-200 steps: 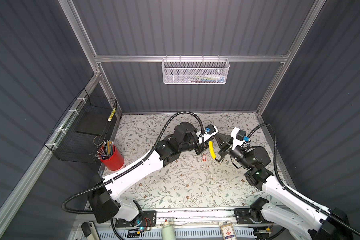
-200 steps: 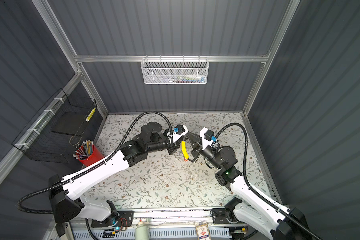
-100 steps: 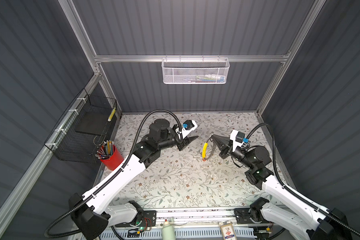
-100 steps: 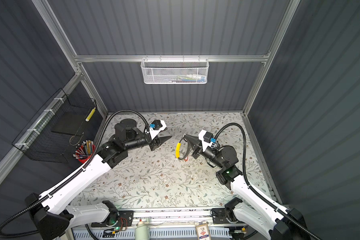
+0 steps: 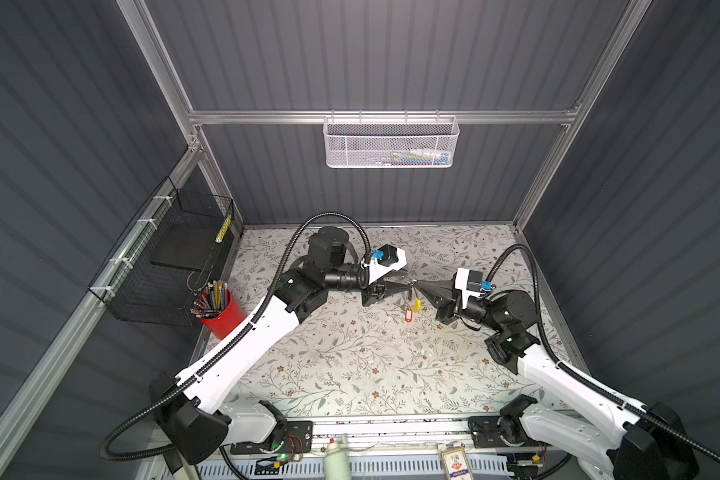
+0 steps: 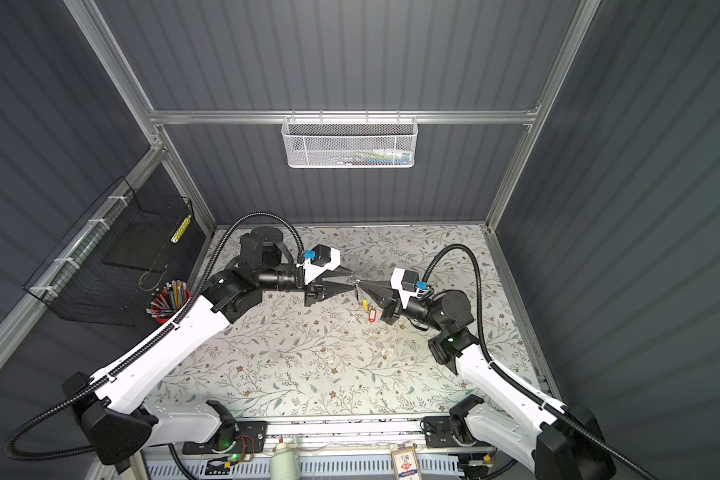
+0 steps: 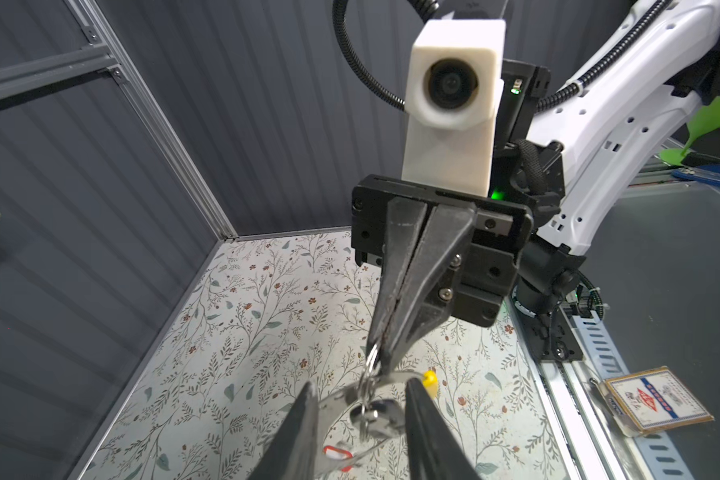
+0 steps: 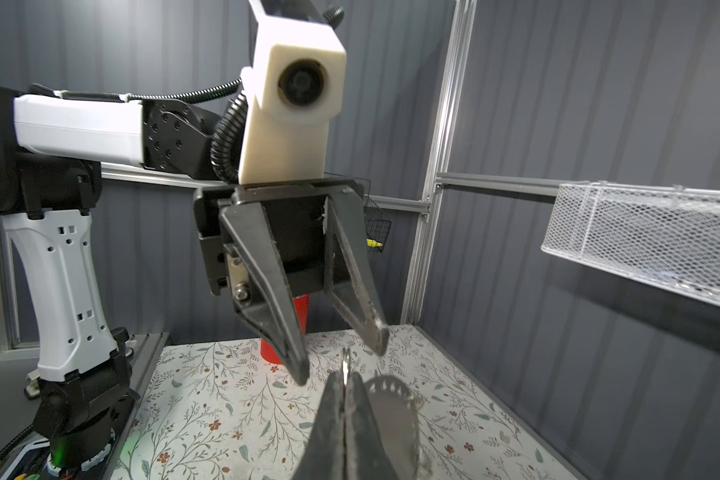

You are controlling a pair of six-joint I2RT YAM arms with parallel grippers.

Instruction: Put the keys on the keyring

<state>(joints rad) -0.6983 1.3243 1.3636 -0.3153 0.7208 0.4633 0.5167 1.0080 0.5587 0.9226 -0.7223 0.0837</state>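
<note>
The keyring, a thin grey studded hoop, hangs above the floral mat with my right gripper shut on its upper edge. Its yellow segment points downward. A silvery key dangles from the hoop on a small loop, and a red tag shows below it. My left gripper faces the right gripper tip to tip. It is open, and its fingers straddle the key and hoop without pressing on them.
A red cup of pencils stands at the mat's left edge, beside a black wire basket on the left wall. A white mesh basket hangs on the back wall. A printed card lies on the front rail.
The left arm drew back leftward, away from the ring, then returned to it with wider jaws. The right gripper kept hold of the keyring, which swung slightly.
</note>
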